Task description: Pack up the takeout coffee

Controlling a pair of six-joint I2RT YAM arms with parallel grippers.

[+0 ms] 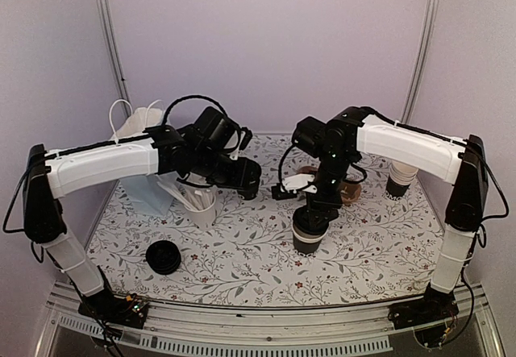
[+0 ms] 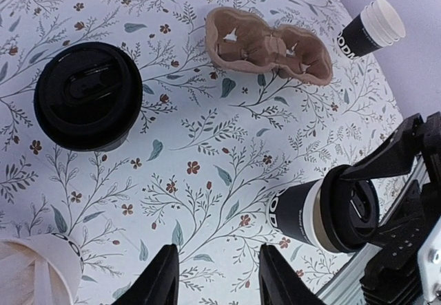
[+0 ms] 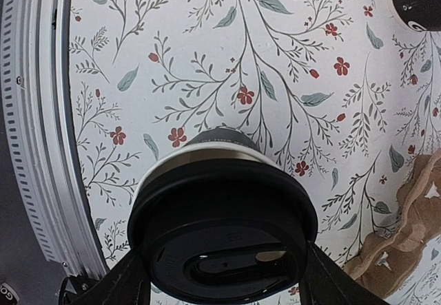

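Note:
The takeout coffee (image 3: pixel 224 233), a black paper cup with a black lid, sits between the fingers of my right gripper (image 3: pixel 220 277). Both fingers press against the lid's rim. From the top view the same cup (image 1: pixel 309 234) is at the table's middle front under the right gripper (image 1: pixel 311 212); whether its base touches the table cannot be told. It also shows in the left wrist view, the cup (image 2: pixel 324 212) at lower right. My left gripper (image 2: pixel 220 281) hovers open over bare tablecloth, and appears as the left gripper (image 1: pixel 246 181) left of centre.
A second black lidded cup (image 2: pixel 88 95) stands under the left arm. A brown pulp carrier (image 2: pixel 269 43) lies behind, with a stack of unlidded cups (image 1: pixel 401 178) to the right. A white cup of stirrers (image 1: pixel 201 205), a white bag (image 1: pixel 139 159) and loose lids (image 1: pixel 164 257) are at left.

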